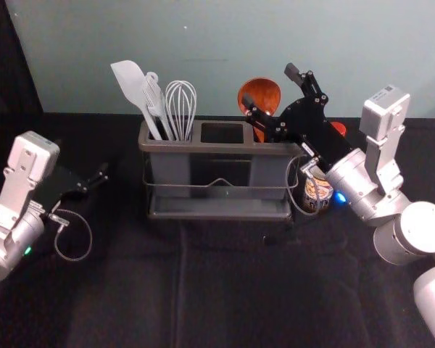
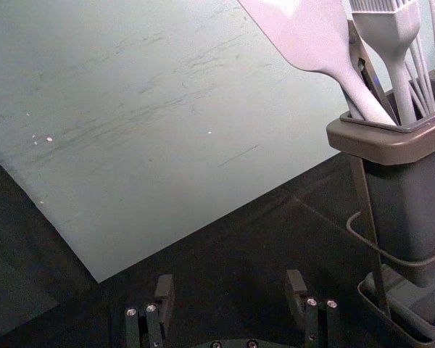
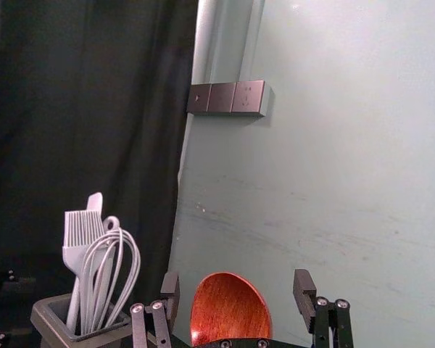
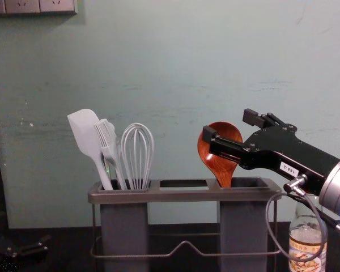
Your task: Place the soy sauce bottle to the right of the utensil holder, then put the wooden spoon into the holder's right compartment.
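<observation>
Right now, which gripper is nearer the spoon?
Right. The right gripper is open at the bowl of the spoon; the left gripper is well away, beyond the left end of the holder.

A pale spatula (image 4: 85, 133) leans outward beside a brush (image 4: 107, 141), with a whisk (image 4: 137, 153) on the brush's other side. Wall sockets (image 3: 228, 98) sit in a row near a dark curtain (image 3: 80, 109); black cloth (image 1: 239, 290) covers the bench.
</observation>
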Robot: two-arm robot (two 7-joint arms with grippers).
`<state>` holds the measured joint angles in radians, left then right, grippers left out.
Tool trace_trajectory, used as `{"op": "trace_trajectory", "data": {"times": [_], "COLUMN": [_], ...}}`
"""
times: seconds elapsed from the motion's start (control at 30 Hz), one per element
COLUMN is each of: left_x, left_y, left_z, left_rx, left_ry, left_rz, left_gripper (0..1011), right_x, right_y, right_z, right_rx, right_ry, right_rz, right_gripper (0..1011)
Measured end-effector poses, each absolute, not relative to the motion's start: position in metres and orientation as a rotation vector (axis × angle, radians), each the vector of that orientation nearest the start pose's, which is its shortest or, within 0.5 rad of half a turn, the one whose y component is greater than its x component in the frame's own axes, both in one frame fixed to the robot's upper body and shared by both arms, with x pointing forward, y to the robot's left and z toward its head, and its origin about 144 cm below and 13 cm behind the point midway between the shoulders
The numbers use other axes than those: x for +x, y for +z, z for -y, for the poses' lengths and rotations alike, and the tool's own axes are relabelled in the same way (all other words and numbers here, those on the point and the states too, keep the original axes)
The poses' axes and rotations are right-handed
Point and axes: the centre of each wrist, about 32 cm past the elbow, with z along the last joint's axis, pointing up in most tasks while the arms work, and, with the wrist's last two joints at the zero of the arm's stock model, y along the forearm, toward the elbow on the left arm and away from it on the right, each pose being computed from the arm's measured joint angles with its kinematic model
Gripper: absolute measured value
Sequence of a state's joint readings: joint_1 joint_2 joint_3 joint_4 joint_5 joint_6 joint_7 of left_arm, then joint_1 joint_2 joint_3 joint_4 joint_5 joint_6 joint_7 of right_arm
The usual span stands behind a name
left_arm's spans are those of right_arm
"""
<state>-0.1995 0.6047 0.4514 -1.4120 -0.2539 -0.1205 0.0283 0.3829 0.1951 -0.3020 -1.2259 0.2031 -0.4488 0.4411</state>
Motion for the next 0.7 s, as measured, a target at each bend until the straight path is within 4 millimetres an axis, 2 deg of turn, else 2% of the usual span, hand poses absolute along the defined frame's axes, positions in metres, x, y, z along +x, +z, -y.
{"op": "trace_trajectory", "data": {"times": [0.17,0.33,0.4,0.7], "left_x": [0.489,0.489,0.489,0.489], "left_y": [1.14,1.14,1.14,1.14], "left_z": [-0.31,-0.31,-0.31,-0.31], "left_rx": [0.304,0.304,0.304,0.304], "left_ry": [1.248,1.248,1.248,1.248], "left_rz": [0.285,0.285,0.285,0.285], "left_gripper": [1005,1005,1005,1005], "right_x": [0.557,0.549,0.542,0.511], "right_y": [1.17,1.185,1.198,1.225], "right_z": [0.216,0.219,0.221,0.227], "right_rx": [0.204,0.188,0.181,0.121], "right_ry": [-0.884,-0.877,-0.895,-1.007], "right_rz": [0.397,0.386,0.378,0.371], "right_gripper": [1002,1002,1002,1002]}}
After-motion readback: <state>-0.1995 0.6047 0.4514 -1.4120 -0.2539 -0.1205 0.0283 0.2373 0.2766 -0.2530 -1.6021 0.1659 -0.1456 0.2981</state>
